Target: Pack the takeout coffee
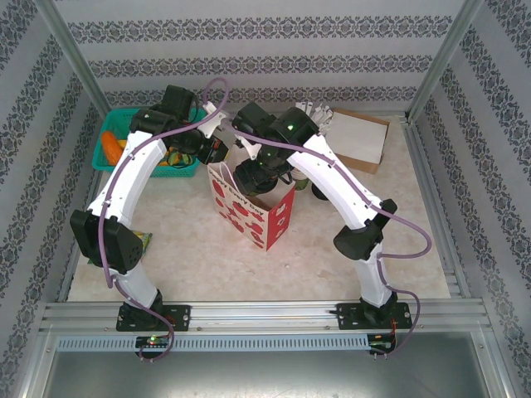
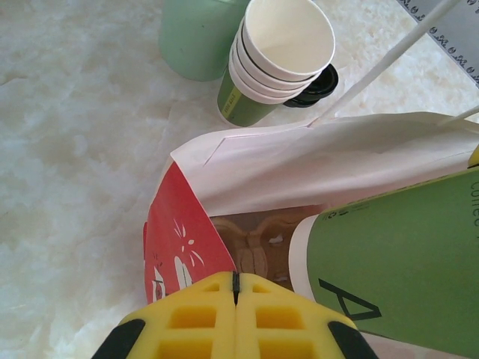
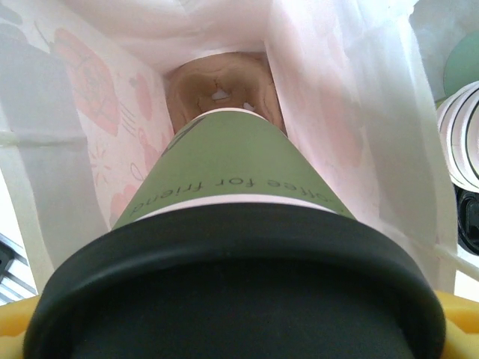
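The cup (image 3: 224, 164) in my right gripper (image 3: 239, 325) takes most of the opening of the bag (image 3: 322, 112). Only narrow gaps show along the left and right walls, with the brown bottom open beyond it at upper centre. In the left wrist view my left gripper (image 2: 236, 288), pressed shut, sits at the bag's near edge, and a white handle cord (image 2: 389, 56) slants across the upper right. Just beyond the bag crowd stacked paper cups (image 2: 281, 52), a pale green tub (image 2: 196, 37) and a black lid (image 2: 318, 86). In the top view, open table (image 1: 207, 265) lies at lower centre. A green basket (image 1: 104, 143) blocks the upper left, a flat box (image 1: 357, 139) the upper right.
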### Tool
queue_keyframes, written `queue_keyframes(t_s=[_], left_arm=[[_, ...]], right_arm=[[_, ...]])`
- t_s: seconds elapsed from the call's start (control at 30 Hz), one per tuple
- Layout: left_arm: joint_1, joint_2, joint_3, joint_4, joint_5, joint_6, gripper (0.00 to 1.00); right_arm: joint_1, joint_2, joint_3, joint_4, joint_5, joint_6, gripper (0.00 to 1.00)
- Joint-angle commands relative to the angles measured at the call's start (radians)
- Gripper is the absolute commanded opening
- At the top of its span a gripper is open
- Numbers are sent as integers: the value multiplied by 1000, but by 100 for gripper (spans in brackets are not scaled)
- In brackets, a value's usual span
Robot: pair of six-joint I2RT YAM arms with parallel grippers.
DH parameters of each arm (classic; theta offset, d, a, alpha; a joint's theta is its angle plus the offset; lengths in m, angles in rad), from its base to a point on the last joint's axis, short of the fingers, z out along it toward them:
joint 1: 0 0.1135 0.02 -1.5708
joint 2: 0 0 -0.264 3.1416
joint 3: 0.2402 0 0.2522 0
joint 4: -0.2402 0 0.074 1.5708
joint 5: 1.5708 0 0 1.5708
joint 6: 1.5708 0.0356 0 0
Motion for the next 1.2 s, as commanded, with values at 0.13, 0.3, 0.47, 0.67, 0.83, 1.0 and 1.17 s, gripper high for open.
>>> queue_keyframes(t_s=[0.13, 0.3, 0.47, 0.67, 0.83, 1.0, 1.17], left_arm=[[-11, -28, 8, -8, -50, 16, 0], [-11, -25, 16, -2, -62, 5, 2], [-10, -21, 21, -8, -95, 13, 37], [-11, -1, 36, -68, -46, 80, 48], [-12, 2, 44, -67, -39, 98, 40], [-12, 2, 46, -55, -55, 101, 31], [-13, 12, 44, -42, -57, 84, 35]], right_arm=[[12, 24, 2, -104, 34, -45, 68], [17, 25, -36, -113, 52, -51, 68], [18, 31, -43, -113, 49, -56, 68], [16, 51, -30, -109, 40, -60, 68], [10, 59, -14, -110, 60, -36, 69], [3, 47, -28, -130, 127, -30, 69], [14, 63, -21, -126, 111, -44, 69]])
